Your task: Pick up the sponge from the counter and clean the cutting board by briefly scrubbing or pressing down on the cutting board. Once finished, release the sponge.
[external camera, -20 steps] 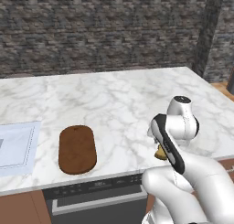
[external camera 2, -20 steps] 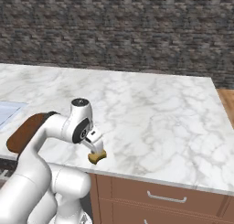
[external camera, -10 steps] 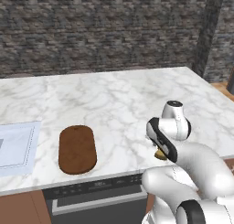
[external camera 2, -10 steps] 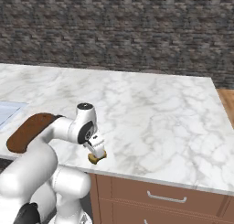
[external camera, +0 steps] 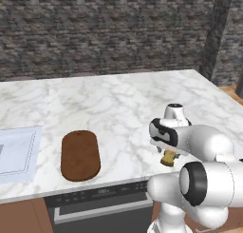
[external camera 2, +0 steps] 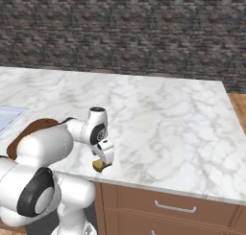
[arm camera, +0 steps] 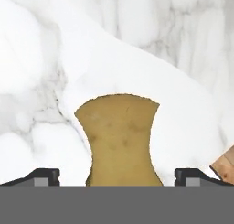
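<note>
sponge (arm camera: 119,136) is seen between the spread fingertips of the gripper (arm camera: 118,175), at the near edge of the bench (external camera: 118,103), right side. fingers stand wide of it on both flanks, so it is judged straddled, not pinched yet. gripper is pointed down over it, set low for a closing grasp. cutting board (external camera: 79,155) lies flat well apart to the left, bare, near the front edge; scrub step not yet begun.

Kitchen — marble counter (external camera: 118,103), drawers (external camera 2: 178,207)
</note>
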### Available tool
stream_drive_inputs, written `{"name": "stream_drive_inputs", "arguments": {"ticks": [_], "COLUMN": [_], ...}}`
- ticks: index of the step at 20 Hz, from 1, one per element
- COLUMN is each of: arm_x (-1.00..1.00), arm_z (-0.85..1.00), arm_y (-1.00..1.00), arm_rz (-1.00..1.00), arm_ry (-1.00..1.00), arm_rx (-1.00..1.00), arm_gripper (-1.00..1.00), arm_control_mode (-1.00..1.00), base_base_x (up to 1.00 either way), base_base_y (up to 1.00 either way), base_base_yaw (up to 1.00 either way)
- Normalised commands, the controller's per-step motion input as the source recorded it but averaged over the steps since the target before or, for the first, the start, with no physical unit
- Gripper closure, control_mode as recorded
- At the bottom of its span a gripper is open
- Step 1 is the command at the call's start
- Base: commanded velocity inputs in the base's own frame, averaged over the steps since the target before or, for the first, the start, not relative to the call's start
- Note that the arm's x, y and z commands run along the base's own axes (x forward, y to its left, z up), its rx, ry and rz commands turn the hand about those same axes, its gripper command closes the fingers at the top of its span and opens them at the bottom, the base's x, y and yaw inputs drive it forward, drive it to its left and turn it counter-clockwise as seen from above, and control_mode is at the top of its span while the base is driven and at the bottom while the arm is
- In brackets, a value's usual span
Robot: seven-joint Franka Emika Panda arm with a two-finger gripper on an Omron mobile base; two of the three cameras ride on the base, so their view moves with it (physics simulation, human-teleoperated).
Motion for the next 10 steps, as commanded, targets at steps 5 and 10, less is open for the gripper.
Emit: {"name": "stream_drive_inputs", "arguments": {"ticks": [5,10], "arm_x": [0.09,-0.02], "arm_z": [-0.22,-0.28], "arm_y": [-0.04,-0.04], "arm_rz": [0.00,0.00], "arm_ry": [0.09,0.01], "arm_rx": [0.00,0.00], "arm_gripper": [-1.00,-1.00], "arm_control_mode": [-1.00,-1.00], "base_base_x": [0.00,0.00], "base_base_y": [0.00,0.00], "base_base_yaw": [0.00,0.00]}}
